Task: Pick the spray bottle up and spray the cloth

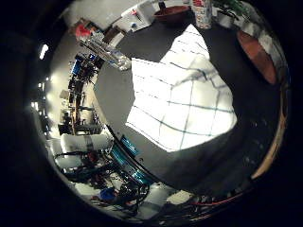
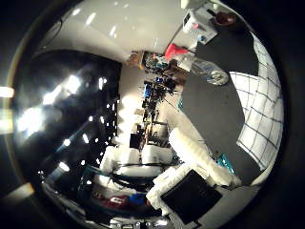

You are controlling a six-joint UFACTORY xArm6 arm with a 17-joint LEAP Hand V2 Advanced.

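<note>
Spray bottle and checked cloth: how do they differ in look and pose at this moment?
The spray bottle is clear, slim and stands upright; the cloth is white with dark grid lines, spread out and rumpled. The bottle sits at the table's edge, the cloth nearer its middle. Both rest on the dark table, untouched.

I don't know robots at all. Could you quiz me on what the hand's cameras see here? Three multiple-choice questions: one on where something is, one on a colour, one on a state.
1. Where does the cloth lie?
A. on the dark table
B. on the floor
C. in a bowl

2. What colour is the cloth?
A. plain red
B. white with dark grid lines
C. solid black

3. How is the clear spray bottle?
A. standing upright
B. hanging from a hook
C. lying on its side beside the cloth

Answers: 1 A, the cloth is spread on the tabletop. 2 B, dark lines cross white fabric. 3 A, it stands upright at the table's edge.
</note>
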